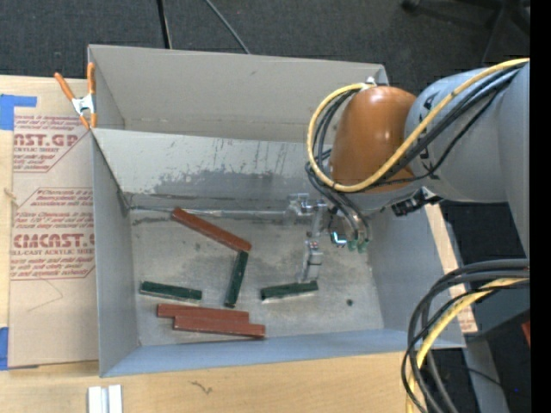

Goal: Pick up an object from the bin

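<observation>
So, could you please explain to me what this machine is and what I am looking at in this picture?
This is a robot arm, seen by one camera that looks down from above and a little to one side. The arm comes in from the right. The orange dome and the cables are parts of it. At its end is the gripper, the tool it uses to pick things up. Below it is a grey metal bin. On the bin's floor lie three dark green sticks and three reddish-brown sticks. The gripper is low over the right end of the nearest green stick, towards the bin's right side. I cannot tell whether it grips anything.
</observation>
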### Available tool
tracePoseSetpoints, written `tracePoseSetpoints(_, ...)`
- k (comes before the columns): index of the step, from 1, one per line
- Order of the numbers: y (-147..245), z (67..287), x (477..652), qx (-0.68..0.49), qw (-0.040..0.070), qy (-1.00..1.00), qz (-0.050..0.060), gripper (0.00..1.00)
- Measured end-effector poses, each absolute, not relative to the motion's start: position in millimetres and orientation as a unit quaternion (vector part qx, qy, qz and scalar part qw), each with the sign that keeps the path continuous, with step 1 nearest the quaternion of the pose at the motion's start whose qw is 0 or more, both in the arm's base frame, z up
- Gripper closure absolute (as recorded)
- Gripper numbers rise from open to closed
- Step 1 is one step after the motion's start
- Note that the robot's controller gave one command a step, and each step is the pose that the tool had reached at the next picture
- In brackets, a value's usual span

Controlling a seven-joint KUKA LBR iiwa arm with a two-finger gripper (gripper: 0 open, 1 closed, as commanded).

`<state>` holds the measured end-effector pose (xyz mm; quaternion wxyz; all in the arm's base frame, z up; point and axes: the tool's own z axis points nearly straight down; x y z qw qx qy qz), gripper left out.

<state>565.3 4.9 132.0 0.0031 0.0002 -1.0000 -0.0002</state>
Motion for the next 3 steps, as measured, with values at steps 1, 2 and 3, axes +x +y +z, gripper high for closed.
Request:
tracePoseSetpoints(1, -34.2, 70.9, 522.0, -0.007, 0.002, -1.0, 0.0, 0.0)
tracePoseSetpoints(2, -33.5, 72.5, 523.5, -0.006, 0.0, -1.0, 0.0, 1.0)
tracePoseSetpoints(3, -58.0, 225.0, 548.5, -0.005, -0.005, -1.0, 0.001, 1.0)
